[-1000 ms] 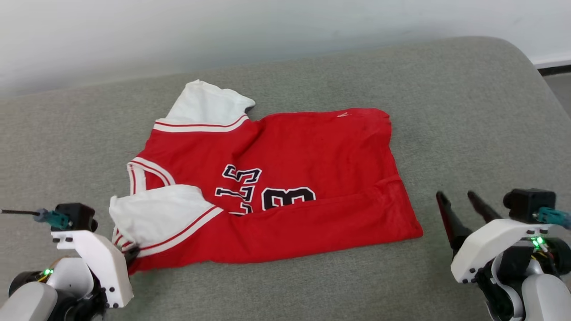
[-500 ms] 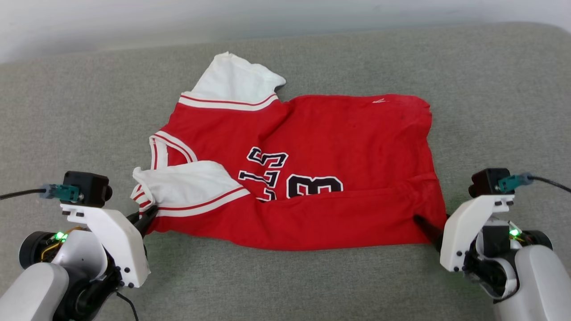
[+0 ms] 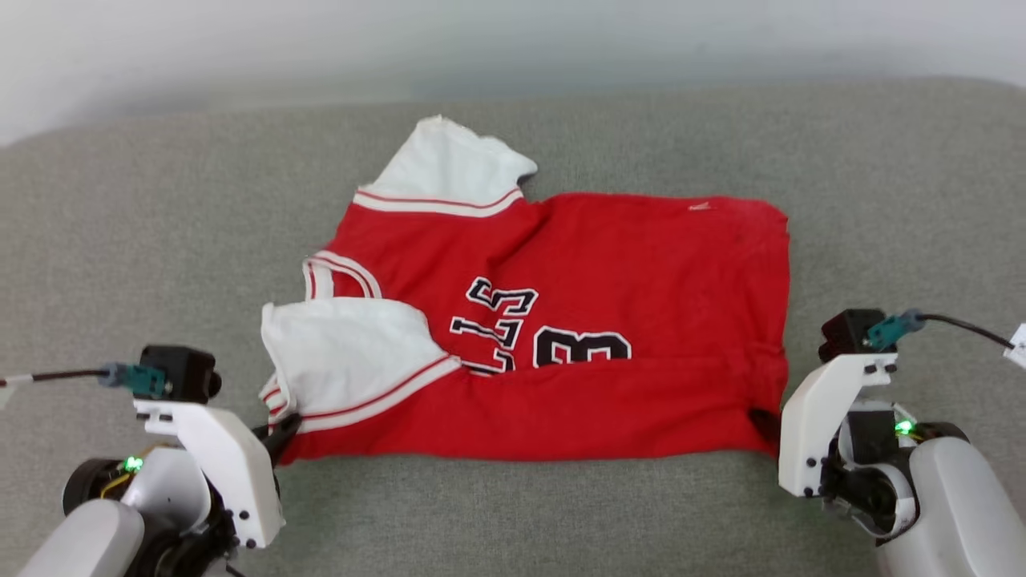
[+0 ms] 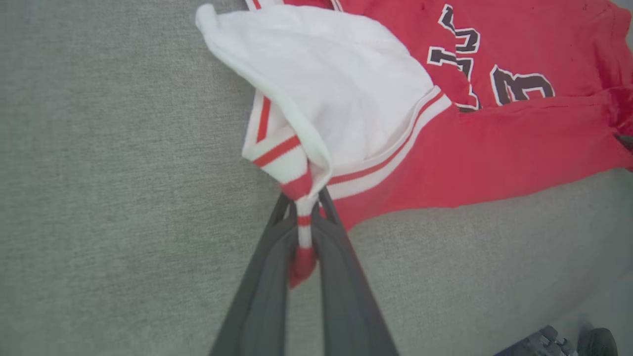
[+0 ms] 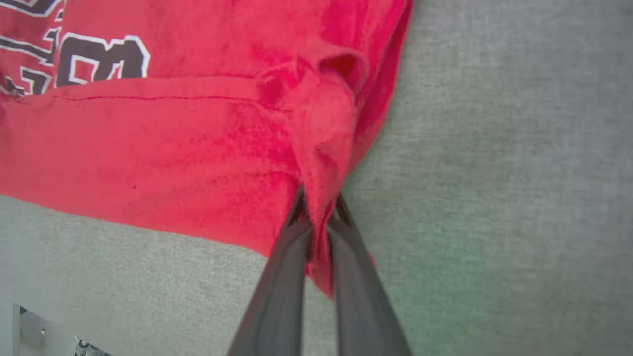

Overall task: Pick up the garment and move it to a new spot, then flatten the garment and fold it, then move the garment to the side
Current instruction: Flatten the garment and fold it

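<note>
Head view: the garment (image 3: 561, 320) lay on the grey fabric surface (image 3: 882, 200), collar leftward, near edge folded over. The left end effector (image 3: 282, 426) sat at its near-left sleeve, the right end effector (image 3: 761, 418) at its near-right corner.
Left wrist view: the fingers pinched the striped cuff (image 4: 301, 217).
Right wrist view: the fingers pinched the bunched red hem (image 5: 321, 163).
</note>
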